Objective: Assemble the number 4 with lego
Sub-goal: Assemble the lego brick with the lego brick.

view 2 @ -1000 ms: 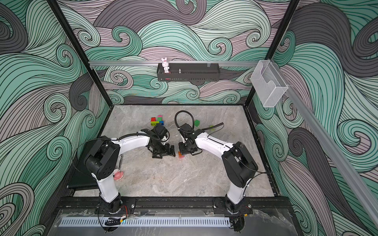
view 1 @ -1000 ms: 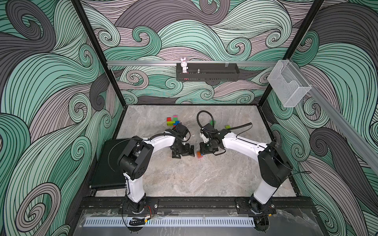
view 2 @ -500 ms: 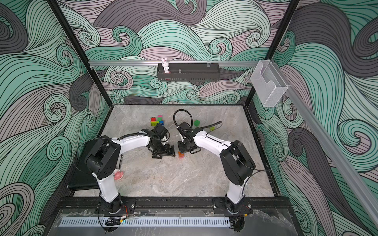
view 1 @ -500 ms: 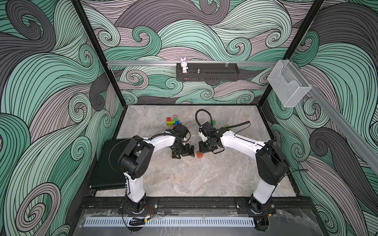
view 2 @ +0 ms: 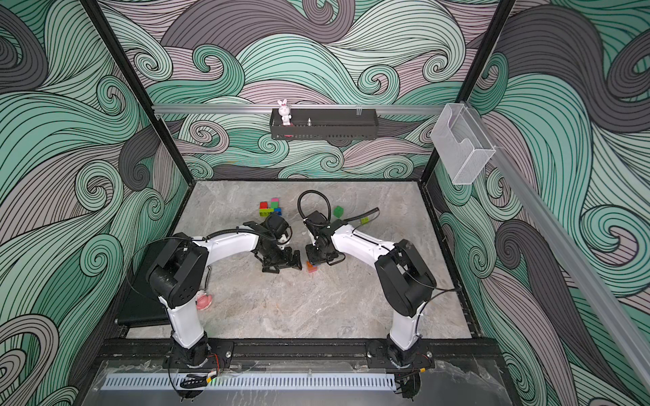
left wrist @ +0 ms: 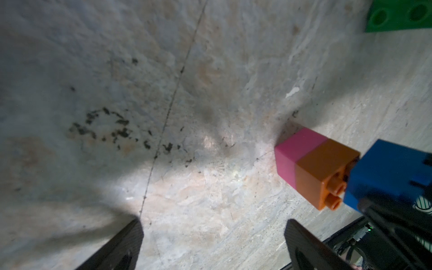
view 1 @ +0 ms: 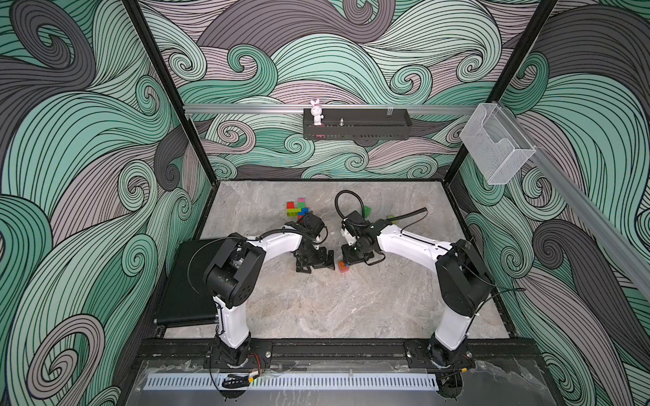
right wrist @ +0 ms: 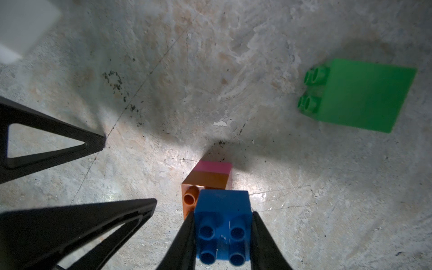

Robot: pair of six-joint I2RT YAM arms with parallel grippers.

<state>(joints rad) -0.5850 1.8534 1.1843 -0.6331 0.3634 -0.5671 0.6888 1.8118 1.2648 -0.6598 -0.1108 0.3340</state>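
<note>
Pinching a blue brick [right wrist: 223, 205] between its two fingers, the right gripper [right wrist: 222, 218] holds it just above the studded end of an orange brick [right wrist: 205, 181]. The blue brick covers part of that face and leaves two orange studs bare at the side. It is not yet pressed home. The orange brick is joined to a pink brick [right wrist: 214, 167], whose far end meets the table [right wrist: 304, 210]. In both top views this small stack [view 1: 344, 267] sits about the middle of the table, under the right gripper. The left gripper [left wrist: 212, 224] is released, jaws wide apart with only bare table between them. It sits low at the stack's 9 o'clock, near it but not touching. In the right wrist view a green brick [right wrist: 360, 95] lies on its side, well apart from the stack. In a top view a cluster [view 1: 297, 209] of red, pink, lime, blue and green bricks lies at the table's 11 o'clock. A lime brick [view 1: 390, 218] rests at 1 o'clock, beside the right arm's cable.
</note>
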